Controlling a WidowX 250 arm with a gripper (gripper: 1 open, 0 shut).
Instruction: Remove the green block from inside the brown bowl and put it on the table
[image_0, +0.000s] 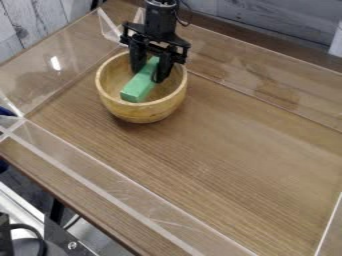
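The brown bowl (142, 96) sat toward the far left part of the desk (227, 160), and the green block (143, 79) was inside it, leaning with its upper end toward the far rim and its lower end down in the hollow. The block was a long bar, and it slanted between the fingers. The end effector (158, 66) hung over the far side of the bowl, pointing straight down, with its dark fingers reaching into the bowl on either side of the block's upper end. That placement suited a pinch across the bar's narrow width, which would give the fingers two flat faces to press on. The fingers stood partly apart and straddled the block; whether they already pressed against its sides or only bracketed it could not be told from this view, since the fingers hid the contact points. Nor could it be told whether the block was being lifted. The task was thus at the grasping step or the lifting step, with the lift out of the bowl not finished and the setting down on the open desk beside it not yet done.
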